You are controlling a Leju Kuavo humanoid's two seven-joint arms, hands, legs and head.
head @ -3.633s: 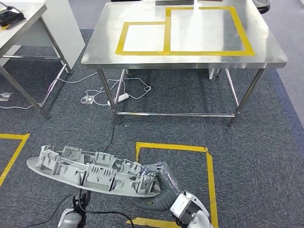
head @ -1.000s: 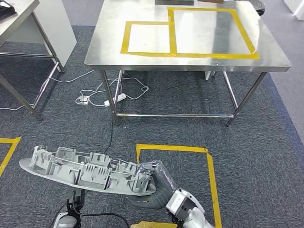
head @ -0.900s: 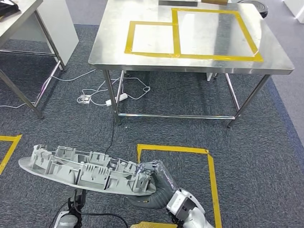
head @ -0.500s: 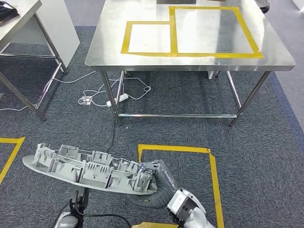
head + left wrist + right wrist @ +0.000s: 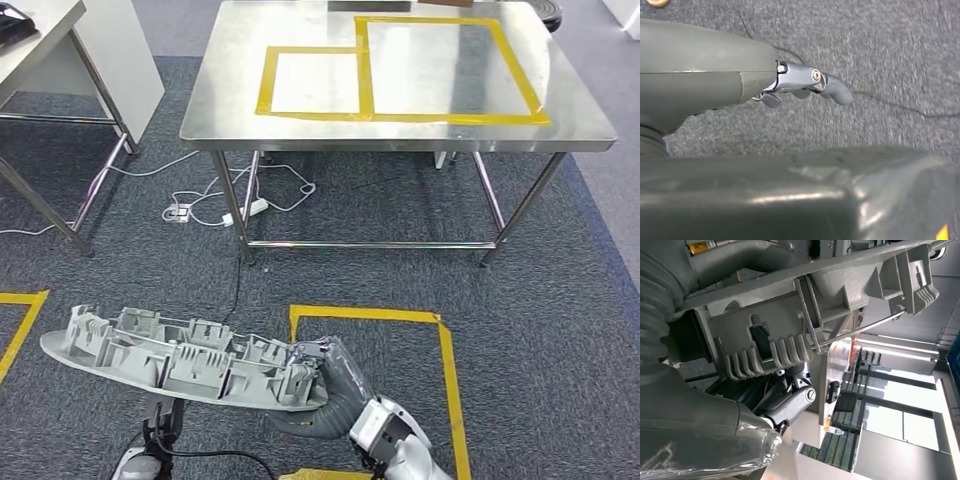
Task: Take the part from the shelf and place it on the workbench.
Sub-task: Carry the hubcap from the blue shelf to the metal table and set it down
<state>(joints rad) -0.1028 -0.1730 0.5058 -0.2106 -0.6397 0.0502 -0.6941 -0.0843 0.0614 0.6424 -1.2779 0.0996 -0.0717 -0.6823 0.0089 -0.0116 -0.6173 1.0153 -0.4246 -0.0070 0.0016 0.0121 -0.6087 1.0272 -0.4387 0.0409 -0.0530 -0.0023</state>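
Right hand (image 5: 332, 385) grips one end of long grey part (image 5: 181, 360), held level at lower left, ready for bench (image 5: 226, 100) at upper centre. Left hand (image 5: 806, 87) released, holding nothing.

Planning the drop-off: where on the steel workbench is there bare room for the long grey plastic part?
Both yellow-taped rectangles on the stainless steel workbench are bare: the smaller left one and the larger right one. Something dark sits at the far edge. The right hand holds the long grey plastic part.
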